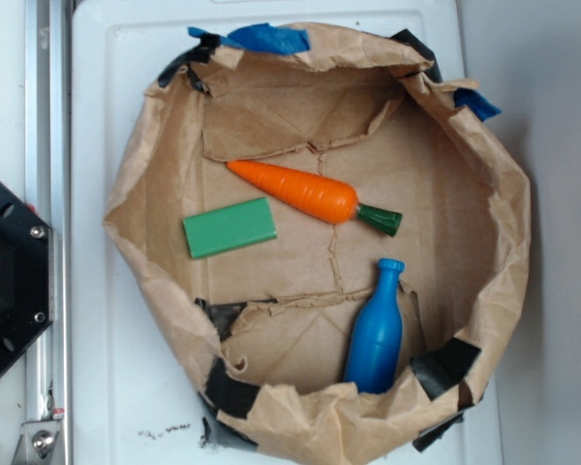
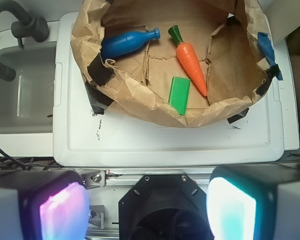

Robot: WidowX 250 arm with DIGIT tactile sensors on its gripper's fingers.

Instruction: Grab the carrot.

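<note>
**Gripper high and clear of the carrot**

The gripper hangs spread wide and empty, well back from the paper basket. Inside, the carrot lies flat with a green block and a blue bottle. Only the wrist view shows the glowing fingertips and a sink alongside.

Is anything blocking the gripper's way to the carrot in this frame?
Partly. The gripper is outside the paper bag, and the bag's raised near wall stands between it and the carrot. From above, nothing covers the carrot; the green block and blue bottle lie apart from it.
</note>
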